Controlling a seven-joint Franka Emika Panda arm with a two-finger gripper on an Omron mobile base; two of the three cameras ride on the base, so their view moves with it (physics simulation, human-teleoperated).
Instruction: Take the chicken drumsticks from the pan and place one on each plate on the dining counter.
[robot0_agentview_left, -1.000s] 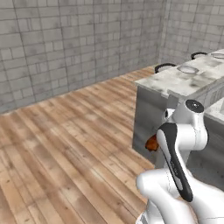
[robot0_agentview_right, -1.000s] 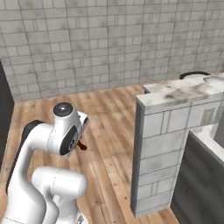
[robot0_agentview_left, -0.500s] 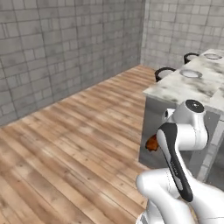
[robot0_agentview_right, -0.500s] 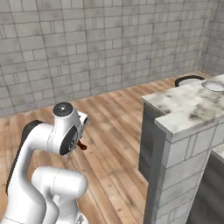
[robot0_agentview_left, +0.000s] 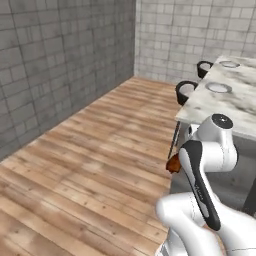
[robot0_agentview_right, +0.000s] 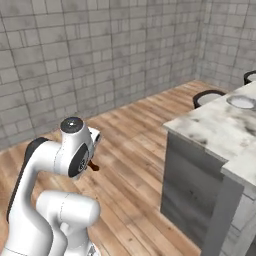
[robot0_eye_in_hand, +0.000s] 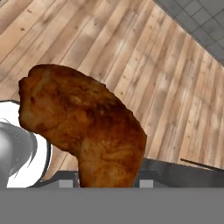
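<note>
Pincer (robot0_eye_in_hand: 107, 181) clamped on glossy reddish-brown roasted drumstick (robot0_eye_in_hand: 85, 127)
The view has swung since a second ago: the veined white marble worktop (robot0_agentview_left: 235, 102) with round grey-white plates (robot0_agentview_left: 218, 88) now sits farther right.

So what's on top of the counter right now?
Two plates sit on the counter, both bare as far as shown. Its far end is cut off.

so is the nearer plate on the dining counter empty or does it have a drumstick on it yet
Empty. In the left base view the nearer plate on the dining counter shows a bare grey-white surface. One drumstick is up at the gripper, off the counter.
</note>
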